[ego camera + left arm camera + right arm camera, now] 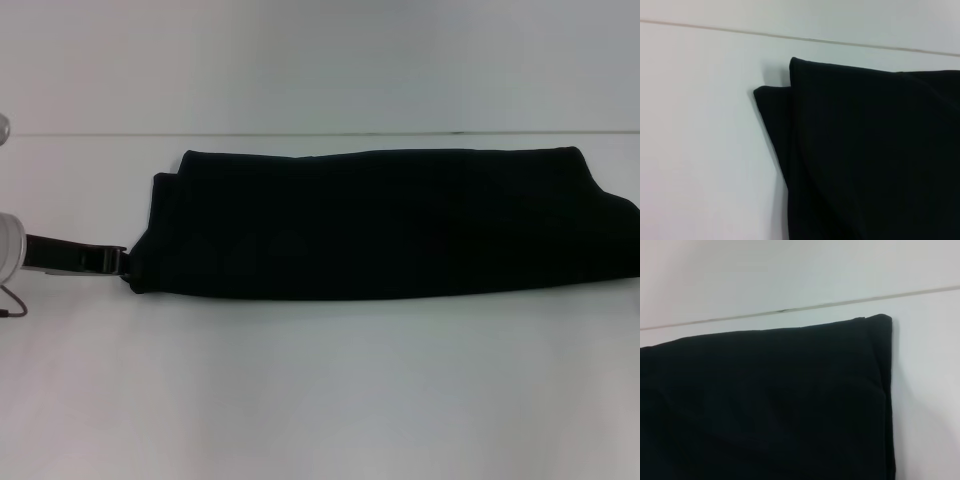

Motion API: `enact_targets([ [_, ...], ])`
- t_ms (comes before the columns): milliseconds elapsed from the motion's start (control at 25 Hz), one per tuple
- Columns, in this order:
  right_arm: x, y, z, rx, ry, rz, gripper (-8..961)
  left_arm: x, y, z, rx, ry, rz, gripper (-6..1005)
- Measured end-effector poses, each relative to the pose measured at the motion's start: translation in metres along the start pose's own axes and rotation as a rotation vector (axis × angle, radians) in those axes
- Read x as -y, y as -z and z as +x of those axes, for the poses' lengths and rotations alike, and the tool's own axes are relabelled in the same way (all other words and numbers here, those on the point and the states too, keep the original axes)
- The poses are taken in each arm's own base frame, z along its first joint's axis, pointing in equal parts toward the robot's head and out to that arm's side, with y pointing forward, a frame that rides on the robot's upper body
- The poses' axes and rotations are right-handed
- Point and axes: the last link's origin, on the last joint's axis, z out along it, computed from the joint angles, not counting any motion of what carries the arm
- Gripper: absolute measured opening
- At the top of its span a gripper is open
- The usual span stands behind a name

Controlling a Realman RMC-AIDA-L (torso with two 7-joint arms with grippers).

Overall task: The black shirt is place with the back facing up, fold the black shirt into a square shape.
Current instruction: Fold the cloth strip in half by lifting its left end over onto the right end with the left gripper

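The black shirt is soft, matt cloth, faintly creased. The table under it looks smooth, white and matt, with a thin seam near its far edge.

The large soft black cloth shirt lies folded into a long band across the white flat surface, reaching from left of centre to the right edge. The left tool sits at the band's near left corner.

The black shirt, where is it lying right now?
In the head view the black shirt lies folded into a long band across the middle of the white table, with the left gripper at its near left corner.
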Motion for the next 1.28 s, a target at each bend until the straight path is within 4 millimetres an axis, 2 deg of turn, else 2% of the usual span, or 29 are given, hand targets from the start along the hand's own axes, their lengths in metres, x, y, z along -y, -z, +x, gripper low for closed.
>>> enact_targets([
  [640,0.0,0.004,0.004,0.018,-0.029,-0.023,14,0.002,0.004,0.001,-0.01,0.024,-0.011,11],
  [880,0.0,0.019,0.003,0.053,-0.057,-0.062,131,-0.001,0.009,0.004,0.002,0.009,-0.026,78],
  [1080,0.008,0.047,0.012,0.14,-0.122,-0.105,375,0.003,0.019,-0.003,0.007,0.025,-0.02,151],
  [1280,-0.005,0.06,0.014,0.258,-0.092,-0.238,457,-0.011,0.028,-0.011,0.091,0.038,-0.118,252],
])
